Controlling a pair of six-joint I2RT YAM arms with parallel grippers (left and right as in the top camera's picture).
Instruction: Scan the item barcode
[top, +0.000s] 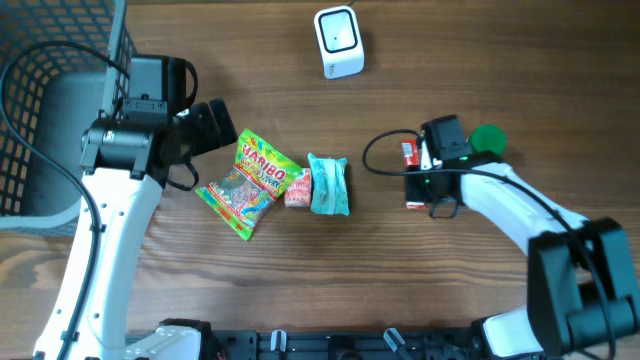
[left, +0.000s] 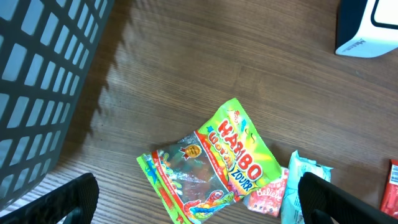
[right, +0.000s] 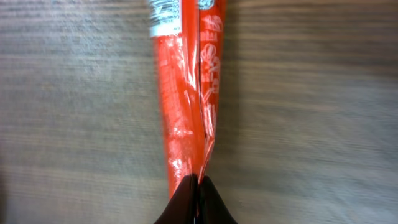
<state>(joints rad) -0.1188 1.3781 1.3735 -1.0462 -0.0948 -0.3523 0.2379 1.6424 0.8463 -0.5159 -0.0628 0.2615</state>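
A red packet (right: 186, 93) is pinched at its end seam by the right tool (right: 194, 193), whose jaws are closed tight on the foil, below and to the right of the scanner (top: 338, 42) on the bench (top: 480, 60). In the wrist view the packet is seen squeezed into a narrow fold. The thin seam appears to have been chosen because a flat pouch offers little else to grip. A white printed panel, possibly the barcode, is glimpsed at the far end but is too blurred to read. The packet is judged to be gripped but not yet carried up to the scanner, so most of the task is left to do.

The left tool (left: 198, 190) is held wide open and empty, below and to the left of the scanner, over a Haribo bag (top: 250, 183). A pink packet (top: 298, 187) and a teal packet (top: 328, 184) are laid beside that bag, directly below the scanner, apparently awaiting their turn. A basket (top: 30, 120) is set far to the scanner's left, presumably for scanned goods.
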